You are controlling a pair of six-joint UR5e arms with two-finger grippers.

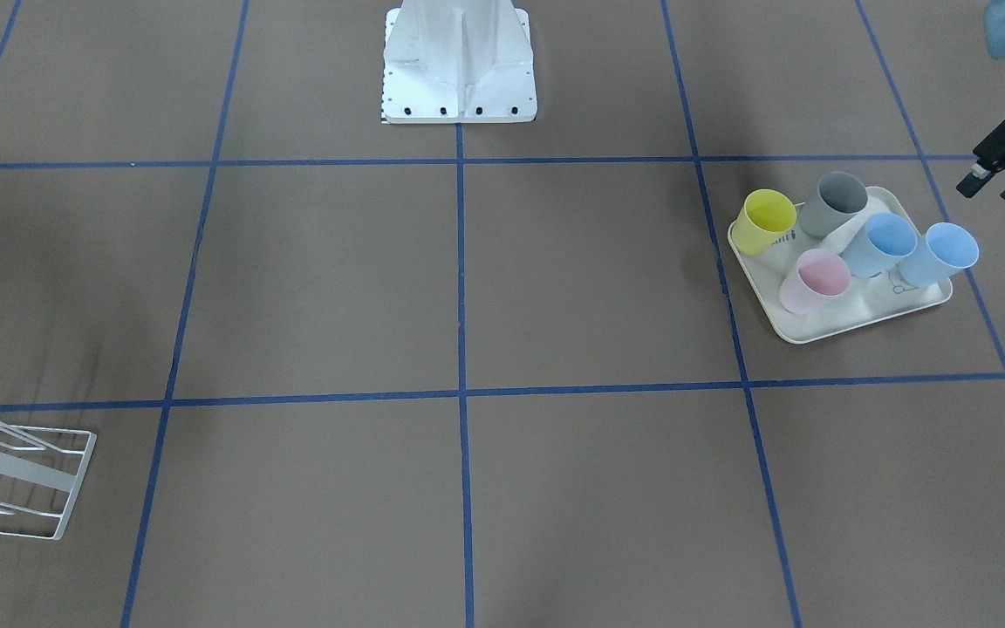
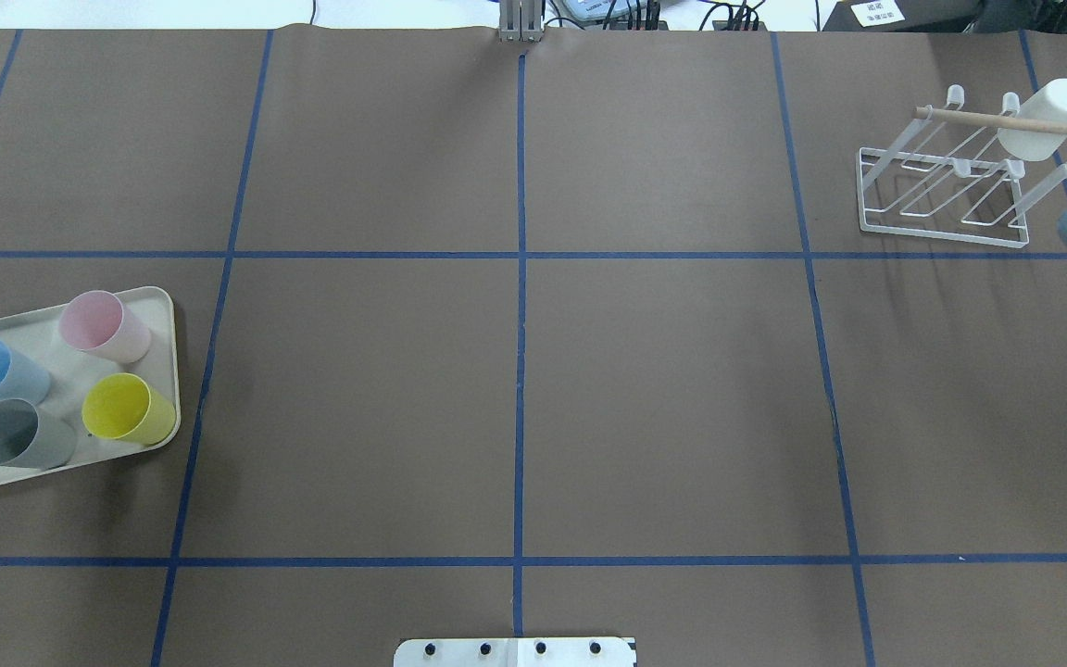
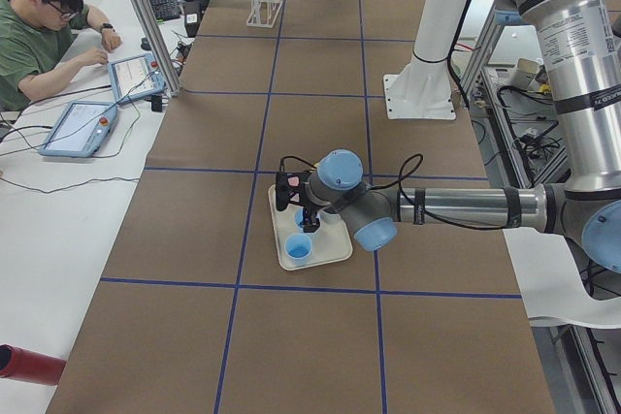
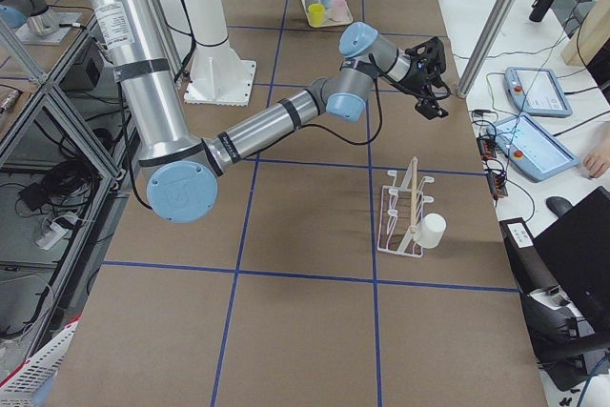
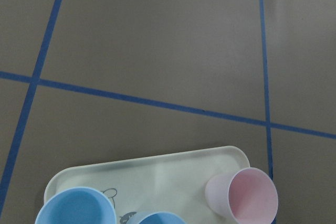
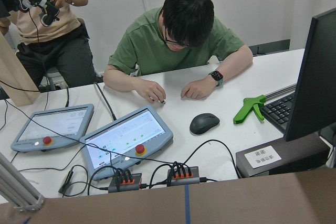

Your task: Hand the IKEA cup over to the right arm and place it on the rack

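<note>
My left gripper (image 1: 998, 180), jaws apart and empty, hangs over the tray (image 1: 860, 310); cups (image 1: 882, 244) stand upright just below it.

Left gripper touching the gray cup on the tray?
Apart. Front-facing view: left gripper sits clear of the tray, bare table showing between it and the gray cup.

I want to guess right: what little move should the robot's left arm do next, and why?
Probably lower the left gripper toward the nearest blue cup on the tray: it hangs open and empty near the tray.
</note>
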